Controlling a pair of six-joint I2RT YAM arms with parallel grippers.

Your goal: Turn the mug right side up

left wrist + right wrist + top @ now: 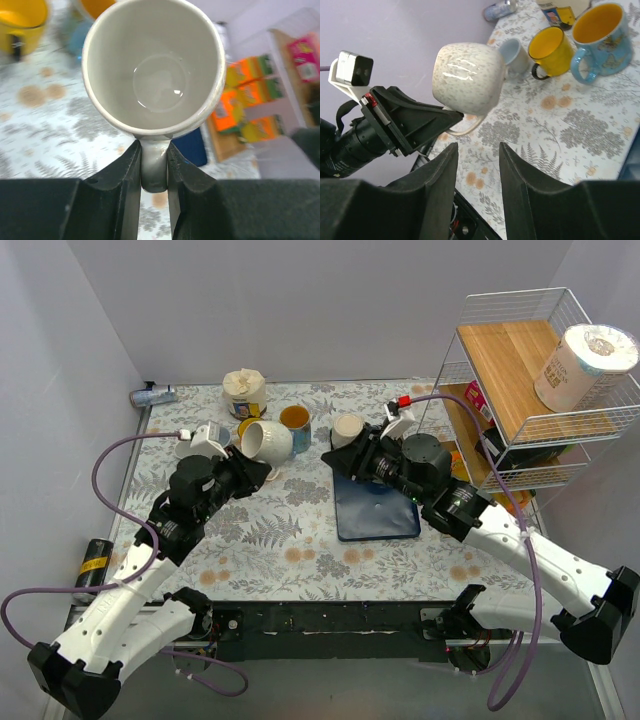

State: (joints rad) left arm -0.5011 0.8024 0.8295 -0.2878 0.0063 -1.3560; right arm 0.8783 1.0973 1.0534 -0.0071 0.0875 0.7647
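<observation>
Left gripper around mug handle, aloft

The mug pinched in the left gripper is shiny glazed clay, smooth inside and speckled outside. The gripper's fingers are dull black plastic. Below the gripper lies a flat, flowery table cover with no shine. Just past the gripper, the yellow mug and blue mug gleam too.

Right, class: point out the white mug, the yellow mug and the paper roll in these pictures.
white mug [155, 82], left wrist view, on its inside base.
yellow mug [551, 44], right wrist view, on its inner wall.
paper roll [578, 370], top external view, on its side.
</observation>
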